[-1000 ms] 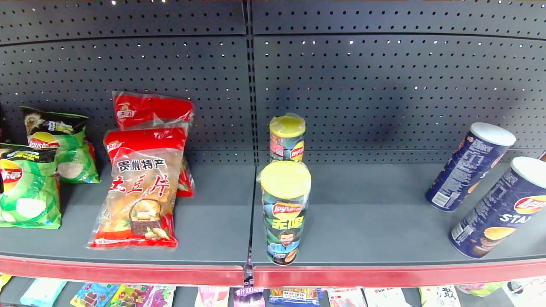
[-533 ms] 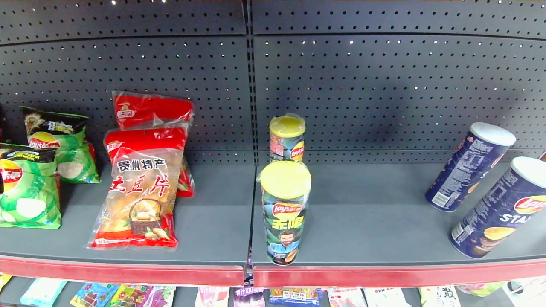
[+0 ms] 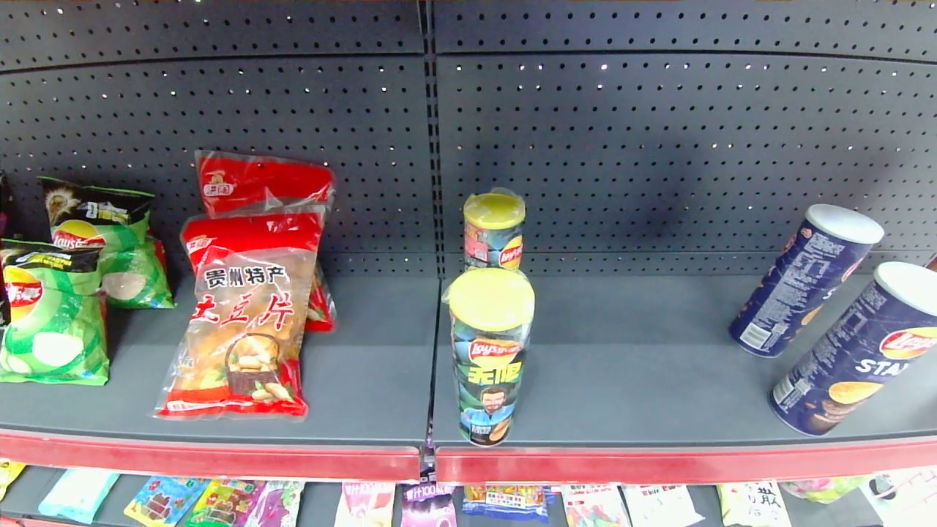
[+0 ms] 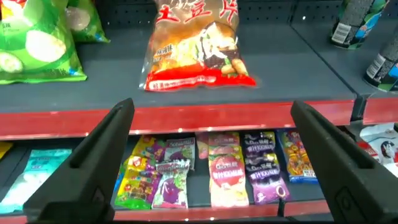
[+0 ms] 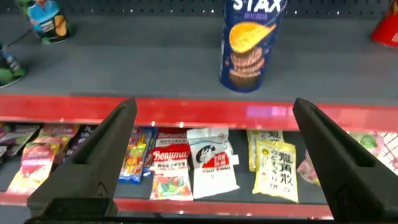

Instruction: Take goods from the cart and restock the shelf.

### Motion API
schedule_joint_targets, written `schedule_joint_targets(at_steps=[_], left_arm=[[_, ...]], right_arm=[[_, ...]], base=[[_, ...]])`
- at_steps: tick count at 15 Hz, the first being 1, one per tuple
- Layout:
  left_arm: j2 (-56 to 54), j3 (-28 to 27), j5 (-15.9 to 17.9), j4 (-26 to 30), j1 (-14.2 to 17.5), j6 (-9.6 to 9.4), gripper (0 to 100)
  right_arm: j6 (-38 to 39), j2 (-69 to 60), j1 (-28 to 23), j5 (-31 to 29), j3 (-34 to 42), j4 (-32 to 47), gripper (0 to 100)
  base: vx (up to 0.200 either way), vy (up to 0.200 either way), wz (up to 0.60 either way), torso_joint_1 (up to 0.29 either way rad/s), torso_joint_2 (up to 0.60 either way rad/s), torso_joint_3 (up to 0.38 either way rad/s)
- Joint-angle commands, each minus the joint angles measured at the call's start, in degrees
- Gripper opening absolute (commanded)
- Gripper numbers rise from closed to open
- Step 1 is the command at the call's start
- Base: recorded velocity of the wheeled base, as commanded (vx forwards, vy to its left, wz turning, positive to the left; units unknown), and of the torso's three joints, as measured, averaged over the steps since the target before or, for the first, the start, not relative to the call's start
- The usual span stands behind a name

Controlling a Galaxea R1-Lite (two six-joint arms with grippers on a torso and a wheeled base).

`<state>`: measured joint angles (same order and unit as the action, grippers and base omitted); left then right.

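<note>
**Shelf part stocked, both grippers wide and empty**

Shelf point(image 3: 629, 380) of grey metal, with a red front edge point(image 3: 659, 465) and a pegboard back point(image 3: 659, 146). At the left end, two green chip bags: one point(image 3: 51, 315) near the front edge, the other point(image 3: 110, 249) behind it by the back. Just to their right, two red snack bags in line front to back, the front one point(image 3: 241, 322) close to the front edge, the rear one point(image 3: 260, 179) against the pegboard. Near the middle, two yellow-lidded cans upright, one point(image 3: 490, 359) at the front edge, one point(image 3: 494, 230) at the back. Well apart from these, toward the right end, two blue cans with white lids, front point(image 3: 853, 351) and rear point(image 3: 805, 282). Underneath, a lower shelf point(image 3: 322, 505) with small bright packets point(image 3: 219, 501).

Left gripper point(image 4: 211, 106) out before the red edge, facing the front red snack bag, fingers spread wide, nothing between them. Right gripper point(image 5: 214, 102) before the red edge, facing the front blue can, likewise spread wide and empty.
</note>
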<state>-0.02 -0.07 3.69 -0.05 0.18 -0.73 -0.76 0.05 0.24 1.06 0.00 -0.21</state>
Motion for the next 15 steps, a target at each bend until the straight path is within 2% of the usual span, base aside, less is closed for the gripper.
schedule_joint_targets(at_steps=[1, 3, 6, 15], left_arm=[[0.02, 0.07, 0.0, -0.04, 0.08, 0.03, 100], [0.02, -0.01, 0.0, -0.04, -0.01, 0.03, 100], [0.02, -0.01, 0.09, -0.04, 0.08, 0.03, 100], [0.02, -0.01, 0.0, -0.04, -0.01, -0.06, 100]], right_arm=[[0.14, 0.04, -0.07, -0.01, 0.0, -0.06, 100], [0.05, 0.04, 0.02, -0.01, 0.0, -0.06, 100], [0.05, 0.04, 0.02, -0.01, 0.0, -0.06, 100], [0.05, 0.04, 0.02, -0.01, 0.0, -0.06, 100]], base=[[-0.2, 0.0, 0.0, 0.002, 0.0, 0.002], [-0.2, 0.0, 0.0, -0.005, 0.0, 0.005], [0.0, 0.0, 0.0, 0.0, 0.0, 0.0], [0.0, -0.2, 0.0, 0.007, 0.0, 0.004]])
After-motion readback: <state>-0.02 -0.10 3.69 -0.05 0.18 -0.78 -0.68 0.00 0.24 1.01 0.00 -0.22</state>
